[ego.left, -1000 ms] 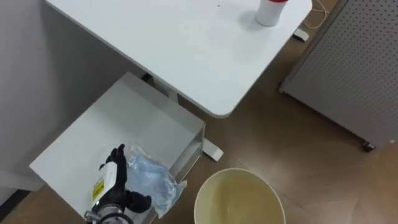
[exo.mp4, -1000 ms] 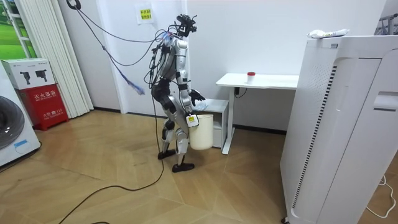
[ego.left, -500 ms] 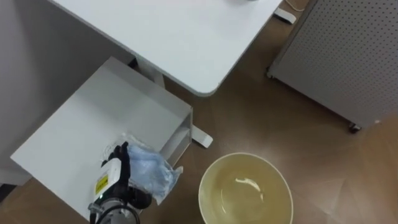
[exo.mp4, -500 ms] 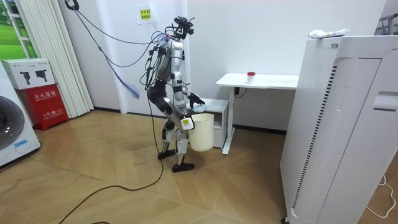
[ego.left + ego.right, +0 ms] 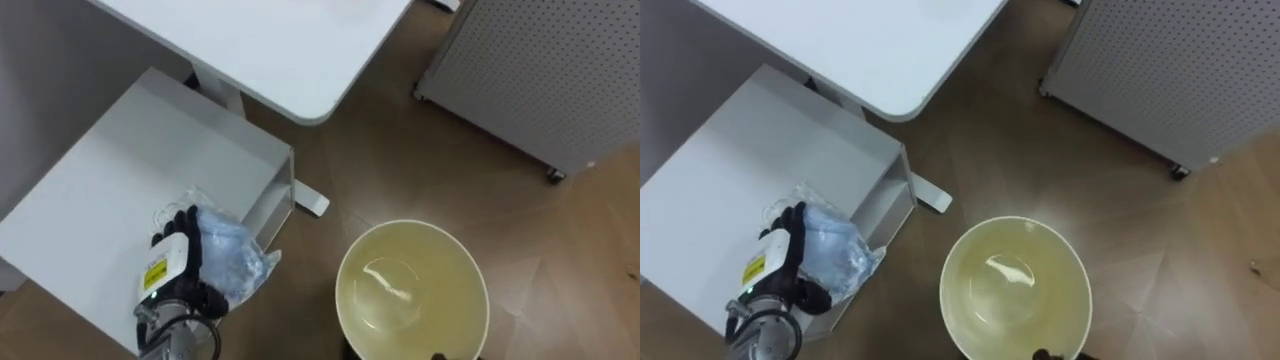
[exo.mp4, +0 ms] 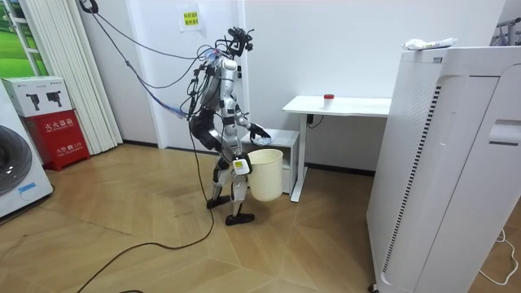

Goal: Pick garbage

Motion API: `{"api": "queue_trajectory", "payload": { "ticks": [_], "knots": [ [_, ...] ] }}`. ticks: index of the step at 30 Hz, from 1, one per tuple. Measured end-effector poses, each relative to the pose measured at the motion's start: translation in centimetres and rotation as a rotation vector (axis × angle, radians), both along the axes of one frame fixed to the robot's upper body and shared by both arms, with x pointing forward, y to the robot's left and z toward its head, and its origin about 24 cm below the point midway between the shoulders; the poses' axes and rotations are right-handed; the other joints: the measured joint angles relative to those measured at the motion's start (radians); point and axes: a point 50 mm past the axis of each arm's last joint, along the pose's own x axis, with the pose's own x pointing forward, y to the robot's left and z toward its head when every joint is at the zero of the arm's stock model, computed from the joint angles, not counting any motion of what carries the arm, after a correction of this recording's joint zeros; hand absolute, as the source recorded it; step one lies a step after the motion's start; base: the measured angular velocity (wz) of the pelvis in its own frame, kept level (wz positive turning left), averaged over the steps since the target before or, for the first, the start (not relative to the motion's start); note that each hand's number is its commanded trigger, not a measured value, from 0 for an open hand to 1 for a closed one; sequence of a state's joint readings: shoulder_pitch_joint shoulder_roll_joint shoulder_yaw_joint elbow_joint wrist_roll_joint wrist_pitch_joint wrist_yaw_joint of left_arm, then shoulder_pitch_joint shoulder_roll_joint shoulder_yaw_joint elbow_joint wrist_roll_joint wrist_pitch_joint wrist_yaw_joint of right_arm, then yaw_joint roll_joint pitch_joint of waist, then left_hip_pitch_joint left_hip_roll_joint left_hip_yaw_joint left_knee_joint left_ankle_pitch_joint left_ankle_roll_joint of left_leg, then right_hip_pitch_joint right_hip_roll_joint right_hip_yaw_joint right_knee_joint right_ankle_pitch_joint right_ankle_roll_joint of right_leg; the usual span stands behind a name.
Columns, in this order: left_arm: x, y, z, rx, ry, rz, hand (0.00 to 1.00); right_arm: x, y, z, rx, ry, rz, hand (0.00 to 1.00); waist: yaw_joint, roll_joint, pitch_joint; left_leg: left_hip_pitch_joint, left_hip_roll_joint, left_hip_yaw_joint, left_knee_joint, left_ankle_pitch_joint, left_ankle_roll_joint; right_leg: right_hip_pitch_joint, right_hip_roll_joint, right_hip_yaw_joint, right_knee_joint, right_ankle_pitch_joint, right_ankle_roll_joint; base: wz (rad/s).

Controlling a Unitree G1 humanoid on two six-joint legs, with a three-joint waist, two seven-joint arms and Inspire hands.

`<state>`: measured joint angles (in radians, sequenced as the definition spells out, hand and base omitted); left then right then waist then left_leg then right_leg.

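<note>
The crumpled plastic bag (image 5: 232, 262) lay against the open left hand (image 5: 168, 268); if loosely pinched, it could be dropped short of the bin (image 5: 400, 258) right of the fingers.

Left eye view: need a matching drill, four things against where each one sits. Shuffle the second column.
1. plastic bag
2. bin
3. white desk
4. perforated panel

A. top of view, above the low cabinet
B. beside the open left hand, at the cabinet's near edge
C. upper right, over the wood floor
D. lower centre, mouth open upward

Pairs: 1-B, 2-D, 3-A, 4-C
</note>
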<state>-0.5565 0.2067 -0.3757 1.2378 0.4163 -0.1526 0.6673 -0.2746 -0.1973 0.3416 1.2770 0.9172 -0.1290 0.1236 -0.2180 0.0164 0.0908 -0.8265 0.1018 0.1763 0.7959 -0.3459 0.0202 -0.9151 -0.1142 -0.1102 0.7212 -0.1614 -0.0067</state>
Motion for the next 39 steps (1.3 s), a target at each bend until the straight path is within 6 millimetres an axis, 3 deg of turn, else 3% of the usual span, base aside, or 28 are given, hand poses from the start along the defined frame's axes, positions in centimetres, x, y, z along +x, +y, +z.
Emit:
{"api": "queue_trajectory", "payload": {
  "ticks": [3, 8, 23, 30, 35, 39],
  "knots": [
    [0.6, 1.0, 1.0, 0.046, -0.041, 0.007, 1.0, 0.0, -0.1, 0.0, 0.019, -0.004, -0.023, 1.0, 0.003, 0.0, -0.0001, -0.021, 0.009, -0.001, 0.042, -0.017, 0.001, -0.019, 0.002, 0.003, 0.036, -0.01, -0.002, -0.03],
    [1.1, 0.6, 1.4, 0.085, -0.048, -0.016, 1.0, 0.0, -0.1, 0.0, 0.061, -0.004, -0.048, 1.0, -0.006, 0.0, -0.0003, -0.037, 0.01, -0.004, 0.079, -0.027, 0.004, -0.035, 0.001, 0.01, 0.069, -0.021, 0.001, -0.01],
    [0.2, 1.1, 0.3, 0.096, 0.005, 0.001, 1.0, -0.2, 0.0, -0.1, 0.09, 0.007, -0.062, 1.0, -0.022, -0.002, -0.0015, -0.022, 0.016, 0.001, 0.101, -0.04, 0.007, -0.022, 0.0, 0.01, 0.086, -0.025, 0.001, -0.01],
    [-2.1, 1.8, -1.9, 0.071, 0.094, 0.031, 1.0, -0.7, 0.1, -0.5, 0.081, 0.033, -0.07, 1.0, -0.007, -0.002, -0.0025, 0.055, 0.028, 0.011, 0.064, -0.04, 0.002, 0.053, 0.014, 0.006, 0.042, -0.021, -0.003, -0.06],
    [-2.7, 0.0, -3.0, 0.028, 0.143, -0.014, 1.0, -1.1, 0.1, -0.7, 0.051, 0.031, -0.049, 1.0, 0.018, -0.001, -0.0035, 0.102, 0.022, 0.014, 0.024, -0.036, 0.001, 0.1, 0.012, 0.002, 0.003, -0.012, 0.002, -0.01],
    [-2.9, -3.1, -3.6, -0.032, 0.159, -0.09, 1.0, -1.3, 1.0, -0.9, 0.045, 0.02, -0.021, 1.0, 0.027, 0.0, -0.0048, 0.152, 0.016, 0.015, -0.023, -0.029, 0.001, 0.154, 0.011, -0.006, -0.037, -0.009, 0.007, 0.03]
  ]
}}
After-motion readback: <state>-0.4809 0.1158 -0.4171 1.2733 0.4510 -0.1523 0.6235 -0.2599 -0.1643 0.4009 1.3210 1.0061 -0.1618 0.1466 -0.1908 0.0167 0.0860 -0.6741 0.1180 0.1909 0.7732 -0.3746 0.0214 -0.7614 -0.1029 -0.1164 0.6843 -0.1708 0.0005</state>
